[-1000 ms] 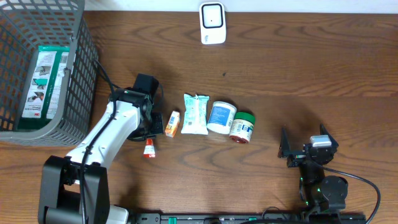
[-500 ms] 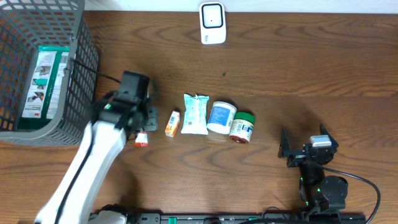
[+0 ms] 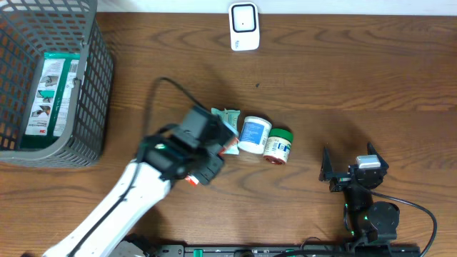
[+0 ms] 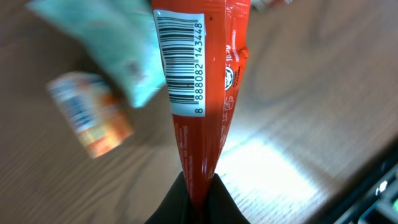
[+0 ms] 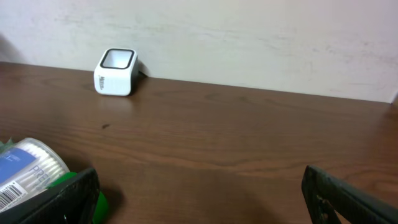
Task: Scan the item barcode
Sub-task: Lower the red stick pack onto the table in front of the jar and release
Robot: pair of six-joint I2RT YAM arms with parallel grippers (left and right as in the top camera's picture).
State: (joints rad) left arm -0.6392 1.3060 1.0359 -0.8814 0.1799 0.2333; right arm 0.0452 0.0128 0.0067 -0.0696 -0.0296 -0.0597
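**Tube in hand, scan still to come**

The left hand [image 4: 193,194] is clamped tight on the crimped end of a red tube [image 4: 202,106]. The tube points away from the wrist, and its white barcode panel [image 4: 180,65] faces the wrist camera squarely. From above, the left arm reaches from the near left toward the middle of the desk [image 3: 343,78] and hides the tube almost completely. Blurred behind the tube in the wrist view are a small orange box [image 4: 93,121] and a pale green packet [image 3: 227,118]. To the right of the packet stand a white-and-blue tub [image 3: 254,133] and a green-lidded jar [image 3: 278,145].

The pick-up looks finished. The scan itself remains: the white scanner [image 3: 244,27] stands at the far edge of the desk, well apart from the arm, and the tube is about to be let go on the desk, beside the other items. Whether the barcode faces the scanner window cannot be told from here, so the tube may need turning.

The right hand [image 3: 350,168] rests at the near right with its fingers wide apart and nothing between them. A grey basket [image 3: 96,86] at the far left holds a green-and-white pack [image 3: 50,89].
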